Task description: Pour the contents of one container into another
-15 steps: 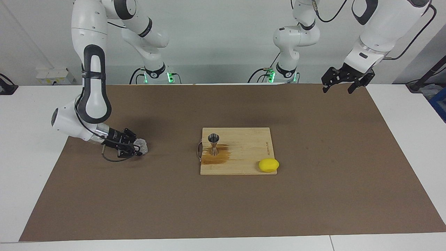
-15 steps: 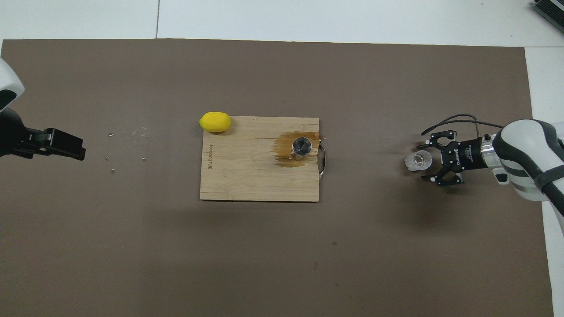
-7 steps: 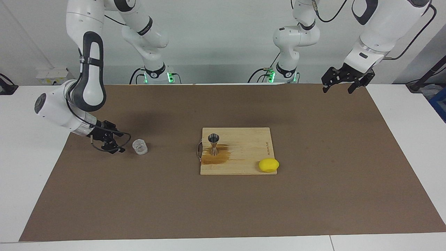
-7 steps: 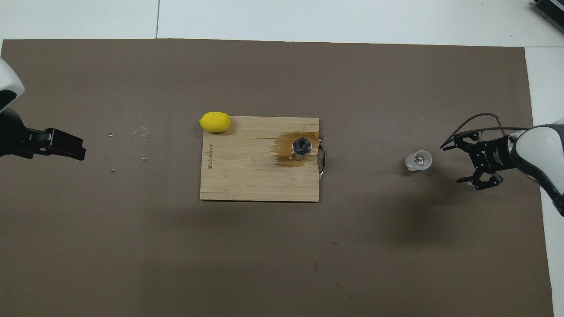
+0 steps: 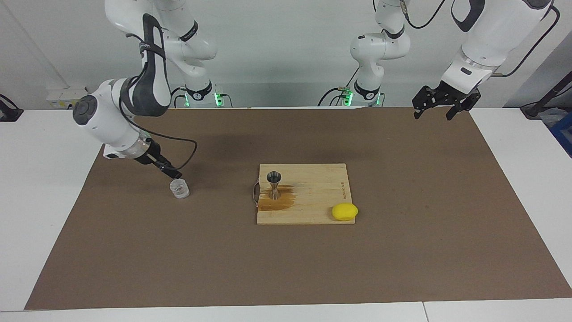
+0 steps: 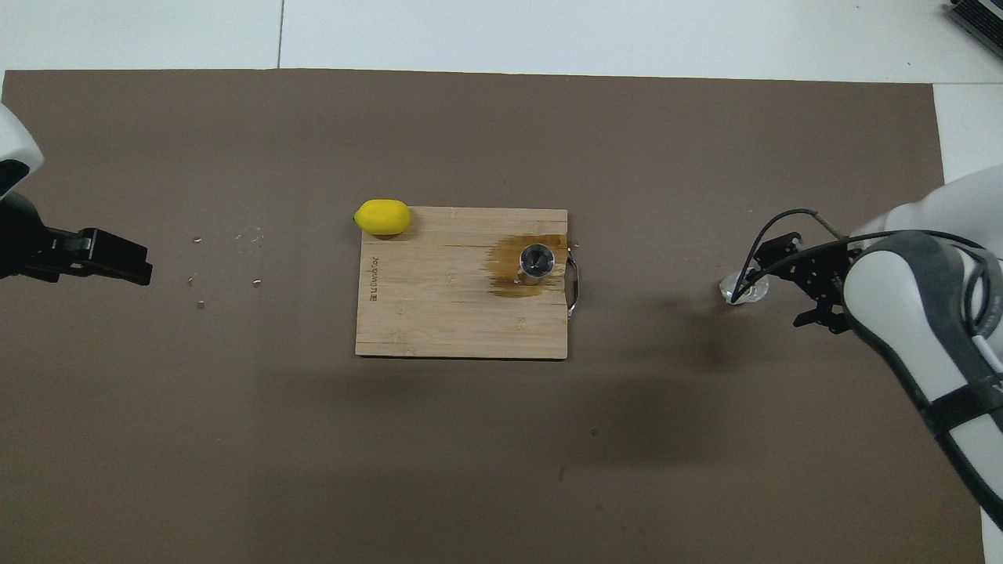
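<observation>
The pour looks done: the steel jigger (image 5: 274,184) stands in a brown spill on the cutting board (image 5: 313,210), the clear cup (image 5: 179,188) sits apart on the counter, released below the open-fingered right gripper (image 5: 171,171), while the left gripper (image 5: 440,105) waits open.

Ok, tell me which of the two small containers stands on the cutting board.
The steel jigger: hourglass-shaped, upright on the wooden cutting board in a brown wet patch. The clear ridged cup stands on the brown mat instead, toward the right arm's end.
</observation>
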Robot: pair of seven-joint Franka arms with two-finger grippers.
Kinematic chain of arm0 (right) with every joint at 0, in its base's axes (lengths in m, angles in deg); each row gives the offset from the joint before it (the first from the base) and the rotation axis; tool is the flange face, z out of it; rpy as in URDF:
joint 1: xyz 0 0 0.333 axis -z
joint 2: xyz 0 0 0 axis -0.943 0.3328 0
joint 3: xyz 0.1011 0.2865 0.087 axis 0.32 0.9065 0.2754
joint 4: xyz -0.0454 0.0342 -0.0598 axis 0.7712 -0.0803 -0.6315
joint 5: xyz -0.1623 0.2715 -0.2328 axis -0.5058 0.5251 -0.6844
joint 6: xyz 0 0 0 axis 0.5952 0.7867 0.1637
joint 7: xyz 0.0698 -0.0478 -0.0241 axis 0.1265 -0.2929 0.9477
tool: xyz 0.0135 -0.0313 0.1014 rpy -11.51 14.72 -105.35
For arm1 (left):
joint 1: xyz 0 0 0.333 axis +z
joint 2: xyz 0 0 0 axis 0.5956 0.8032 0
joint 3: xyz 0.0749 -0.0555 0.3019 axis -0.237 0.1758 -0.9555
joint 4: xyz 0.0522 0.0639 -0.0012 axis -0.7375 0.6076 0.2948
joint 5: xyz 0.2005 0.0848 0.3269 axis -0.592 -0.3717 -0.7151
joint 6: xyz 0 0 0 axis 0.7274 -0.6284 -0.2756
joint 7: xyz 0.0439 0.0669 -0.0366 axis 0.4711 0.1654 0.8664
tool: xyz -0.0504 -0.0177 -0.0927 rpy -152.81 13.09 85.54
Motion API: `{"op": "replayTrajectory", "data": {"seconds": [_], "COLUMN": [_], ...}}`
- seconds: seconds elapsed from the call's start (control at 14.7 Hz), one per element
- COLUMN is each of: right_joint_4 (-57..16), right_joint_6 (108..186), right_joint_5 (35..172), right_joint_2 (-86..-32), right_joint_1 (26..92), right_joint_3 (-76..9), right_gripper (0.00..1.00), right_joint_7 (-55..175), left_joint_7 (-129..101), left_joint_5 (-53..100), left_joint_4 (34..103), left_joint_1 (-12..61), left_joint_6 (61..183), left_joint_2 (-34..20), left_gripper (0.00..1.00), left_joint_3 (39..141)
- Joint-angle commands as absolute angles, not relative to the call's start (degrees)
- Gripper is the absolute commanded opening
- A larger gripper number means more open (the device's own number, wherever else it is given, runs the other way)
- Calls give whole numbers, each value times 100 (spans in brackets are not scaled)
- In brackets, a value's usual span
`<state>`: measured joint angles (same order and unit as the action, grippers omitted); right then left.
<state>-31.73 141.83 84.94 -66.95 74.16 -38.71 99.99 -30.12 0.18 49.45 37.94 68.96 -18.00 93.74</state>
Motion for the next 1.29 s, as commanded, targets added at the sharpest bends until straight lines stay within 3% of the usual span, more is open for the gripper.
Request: {"op": "replayTrajectory", "data": {"seconds": [0.0,0.2,0.48,0.82,1.22], "right_joint_4": [-3271,-3271,-3052,-1647,-916], "right_joint_6": [14236,14228,14009,12849,12128], "right_joint_5": [7891,7353,7247,7247,7186], "right_joint_2": [-6917,-7180,-7699,-7630,-7463], "right_joint_1": [6900,6459,6511,6801,6950], "right_joint_3": [-3878,-3878,-3887,-3922,-3922], "right_gripper": [100,100,100,100,100], "right_joint_7": [9727,9709,9009,8348,8259], "left_joint_7": [-3005,-3005,-3005,-3005,-3005], "left_joint_5": [65,74,74,65,65], "left_joint_4": [5116,5116,5116,5116,5116], "left_joint_1": [3805,3805,3805,3805,3805], "left_joint_6": [6890,6890,6890,6890,6890], "left_joint_2": [-1963,-1963,-1963,-1963,-1963], "left_gripper": [100,100,100,100,100], "left_joint_3": [9362,9362,9362,9362,9362]}}
